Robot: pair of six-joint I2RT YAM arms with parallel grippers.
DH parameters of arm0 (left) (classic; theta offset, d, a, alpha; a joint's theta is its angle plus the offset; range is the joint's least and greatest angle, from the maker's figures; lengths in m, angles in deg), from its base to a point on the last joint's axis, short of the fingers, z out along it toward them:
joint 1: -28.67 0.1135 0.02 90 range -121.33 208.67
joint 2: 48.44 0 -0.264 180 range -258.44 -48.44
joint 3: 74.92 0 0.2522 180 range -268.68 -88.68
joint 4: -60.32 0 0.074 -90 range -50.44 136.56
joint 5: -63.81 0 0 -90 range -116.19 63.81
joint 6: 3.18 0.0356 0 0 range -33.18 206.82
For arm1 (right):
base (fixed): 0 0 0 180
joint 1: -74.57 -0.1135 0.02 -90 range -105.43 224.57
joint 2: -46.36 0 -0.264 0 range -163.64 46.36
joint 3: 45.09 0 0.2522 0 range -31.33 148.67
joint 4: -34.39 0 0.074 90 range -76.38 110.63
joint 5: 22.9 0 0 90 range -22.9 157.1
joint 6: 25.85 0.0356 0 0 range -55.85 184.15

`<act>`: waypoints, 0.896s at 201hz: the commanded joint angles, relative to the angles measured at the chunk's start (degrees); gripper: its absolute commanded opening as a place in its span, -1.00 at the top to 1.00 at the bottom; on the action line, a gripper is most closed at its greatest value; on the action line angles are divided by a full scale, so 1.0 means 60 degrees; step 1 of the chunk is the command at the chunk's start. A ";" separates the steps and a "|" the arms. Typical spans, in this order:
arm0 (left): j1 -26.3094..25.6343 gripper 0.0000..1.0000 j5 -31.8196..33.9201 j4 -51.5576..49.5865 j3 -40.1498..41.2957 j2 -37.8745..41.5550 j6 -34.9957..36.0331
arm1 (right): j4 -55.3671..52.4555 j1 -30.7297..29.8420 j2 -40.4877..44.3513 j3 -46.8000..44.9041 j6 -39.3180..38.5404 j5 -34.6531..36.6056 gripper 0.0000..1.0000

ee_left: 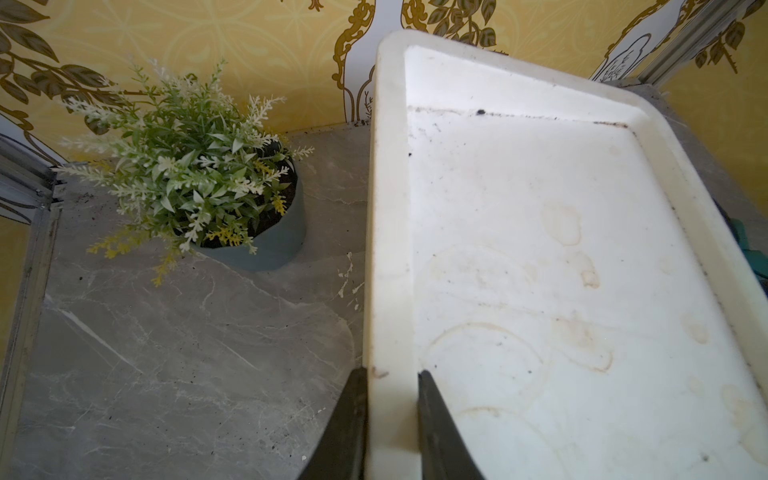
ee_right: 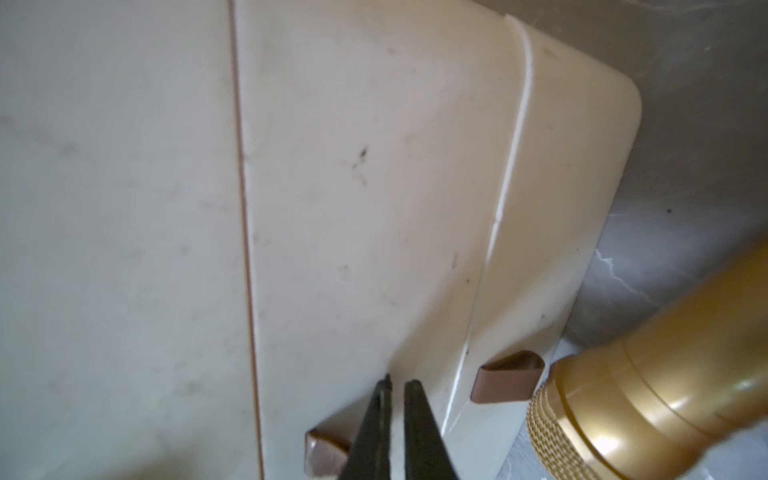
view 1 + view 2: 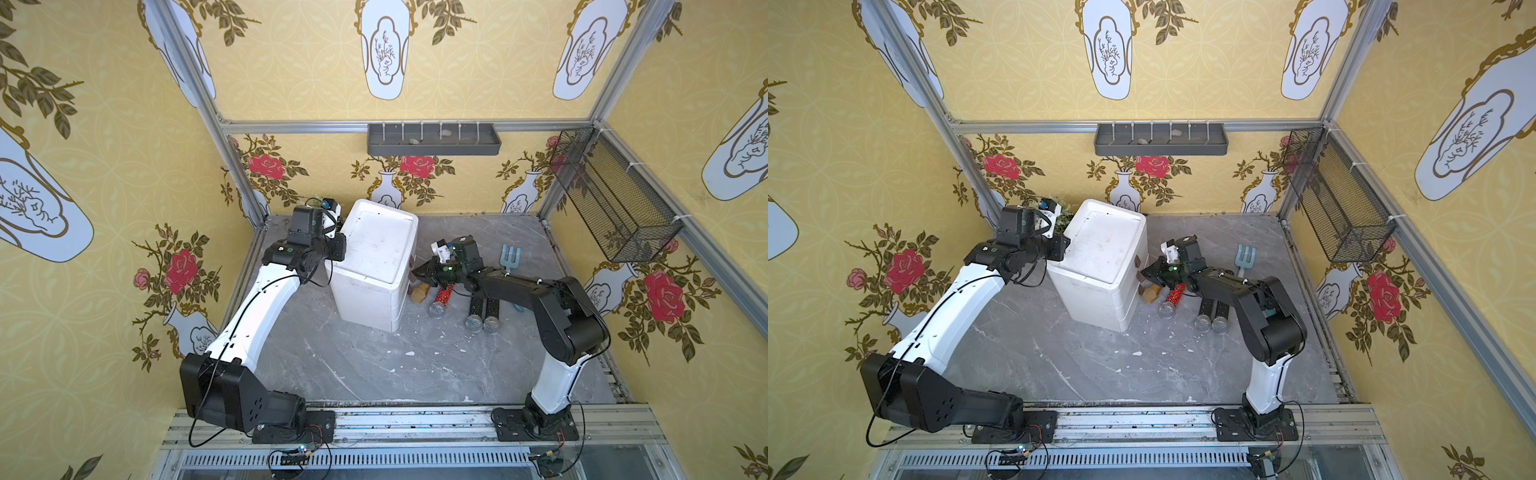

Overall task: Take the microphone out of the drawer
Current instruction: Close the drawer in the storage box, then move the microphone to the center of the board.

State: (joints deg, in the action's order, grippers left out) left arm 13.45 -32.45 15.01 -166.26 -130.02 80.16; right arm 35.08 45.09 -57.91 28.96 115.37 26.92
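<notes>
Presently the left claw (image 1: 390, 372) pinches the drawer unit (image 3: 374, 257) at its rim; the right claw (image 2: 399, 382), slightly parted and empty, sits beside the handle (image 2: 326, 451). Closing here likely misses it.

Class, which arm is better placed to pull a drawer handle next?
Right: the right gripper sits at a brown handle; the left gripper is clamped on the rim of the drawer unit.

The grey marble desk (image 3: 374, 374) bore a white drawer unit (image 3: 374, 266), a potted plant (image 1: 199, 178) in the corner beside it, a gold microphone (image 3: 420, 293), a red microphone (image 3: 442, 301) and two black microphones (image 3: 478, 311) lying before the drawers, a blue fork (image 3: 509, 257) beyond, and white chips (image 3: 409, 353).
</notes>
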 commanded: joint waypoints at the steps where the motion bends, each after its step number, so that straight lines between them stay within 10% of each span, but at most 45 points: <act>1: -0.0024 0.74 -0.0055 -0.1274 0.0172 -0.0243 -0.0078 | -0.0025 0.0031 0.0383 -0.0335 -0.0238 0.0105 0.57; 125: -0.0019 0.73 0.0062 -0.1271 0.0171 -0.0194 -0.0019 | 0.3010 0.0020 0.0529 -0.2170 0.1356 0.0730 0.51; 180: -0.0013 0.72 0.0048 -0.1289 0.0167 -0.0217 -0.0017 | -0.1056 -0.0351 0.0024 -0.0307 0.1807 0.3470 0.61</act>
State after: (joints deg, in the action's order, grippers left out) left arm 13.34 -31.88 14.81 -166.35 -130.00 80.38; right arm 42.30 43.80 -56.18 22.25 124.23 37.48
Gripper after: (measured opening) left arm 0.219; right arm 0.232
